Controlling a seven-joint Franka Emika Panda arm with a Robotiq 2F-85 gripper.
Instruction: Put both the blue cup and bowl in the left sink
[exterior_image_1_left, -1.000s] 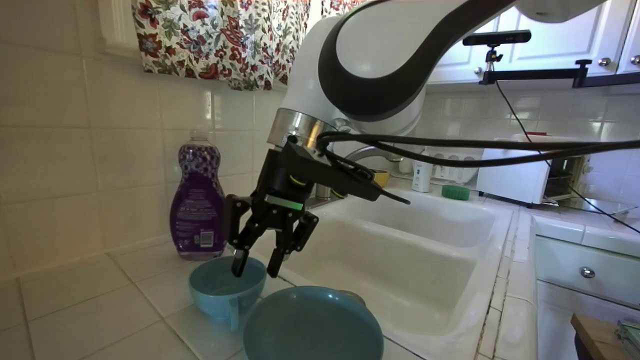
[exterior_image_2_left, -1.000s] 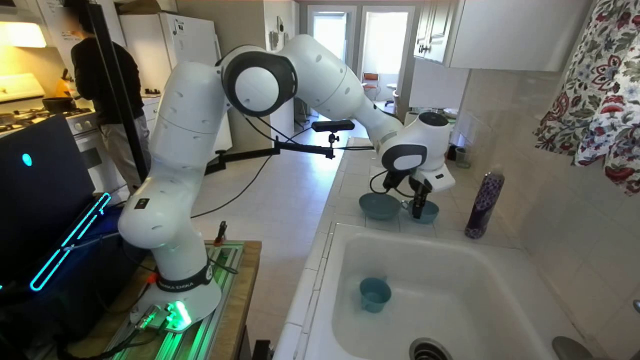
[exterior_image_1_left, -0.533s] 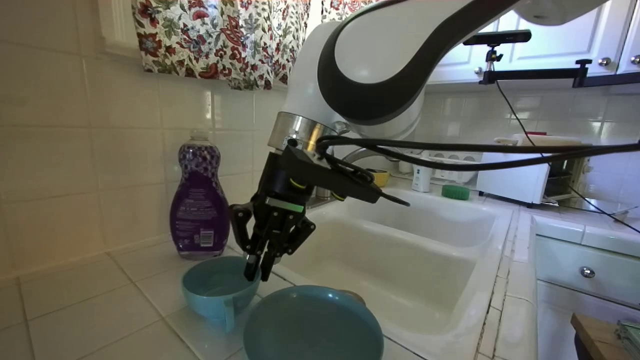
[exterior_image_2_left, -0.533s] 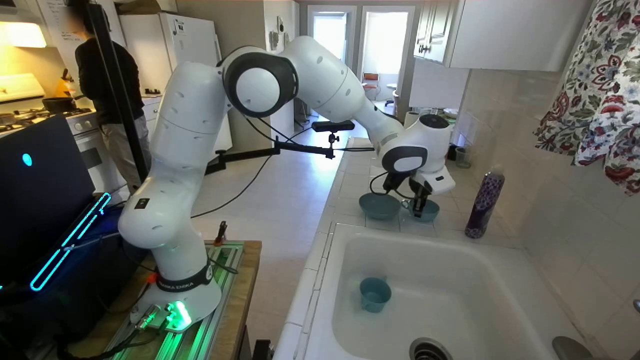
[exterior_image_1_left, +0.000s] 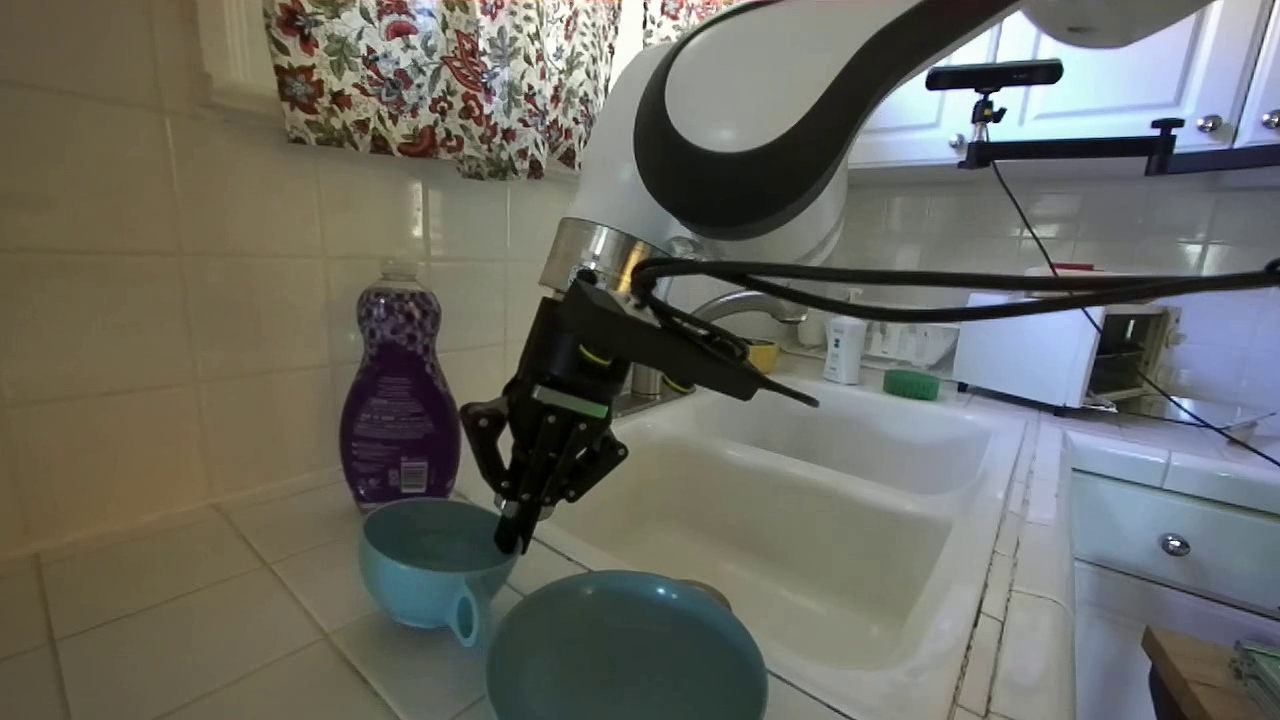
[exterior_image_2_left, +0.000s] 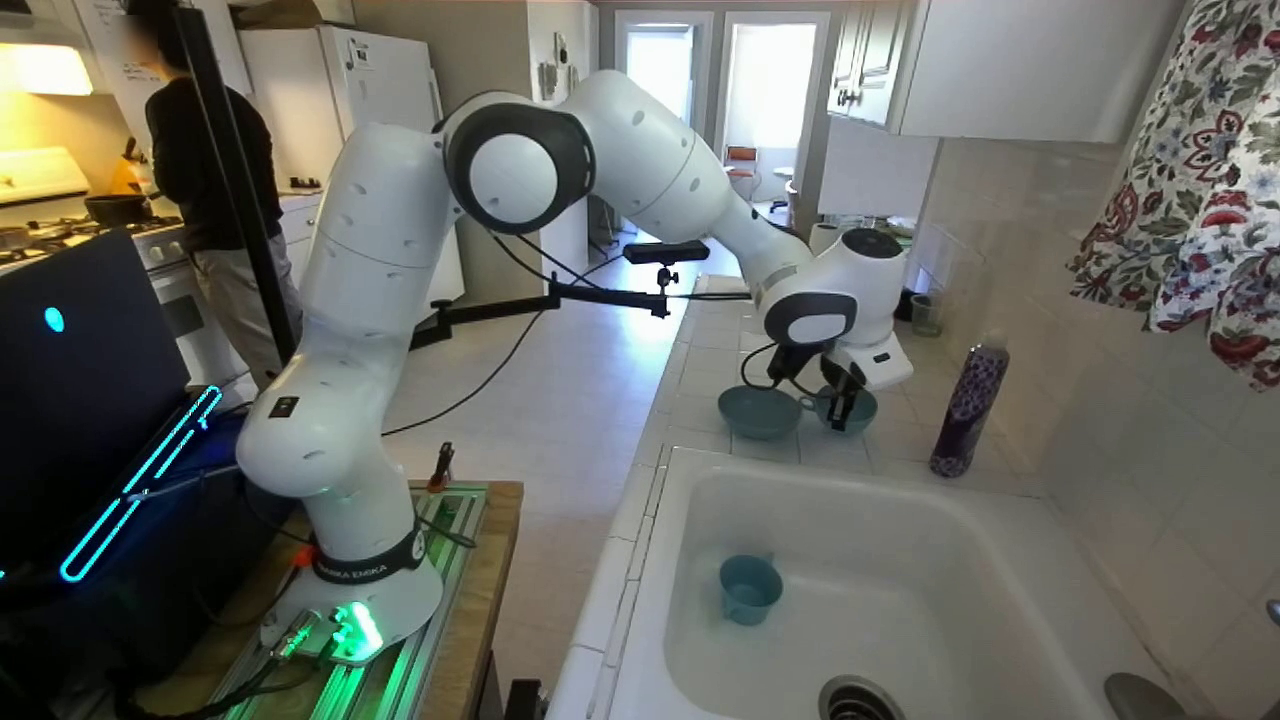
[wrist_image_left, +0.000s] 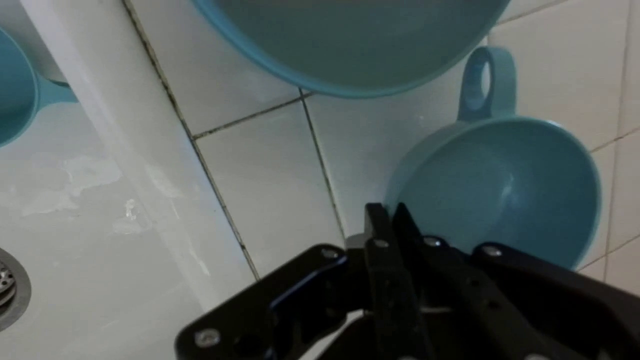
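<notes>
black two-fingered gripper (wrist_image_left: 389, 207) is clenched on the rim of a smooth, round, teal-blue handled cup (wrist_image_left: 505, 170), pinched between eight and nine o'clock in the wrist view; whether the base is clear of the white tiled counter (wrist_image_left: 280, 195) cannot be told. toward ten-thirty, a wide, shallow, teal-blue bowl (wrist_image_left: 370, 45) is seen just beside the cup. toward nine o'clock, the white rectangular basin (exterior_image_2_left: 930, 560), judged to be the left sink, is found, with a smaller teal-blue mug (exterior_image_2_left: 750, 590) inside. a straight lift should be made before any sideways travel: held by one edge, the cup may swing, and the bowl could be knocked. it should be lowered gently, apart from the mug.
</notes>
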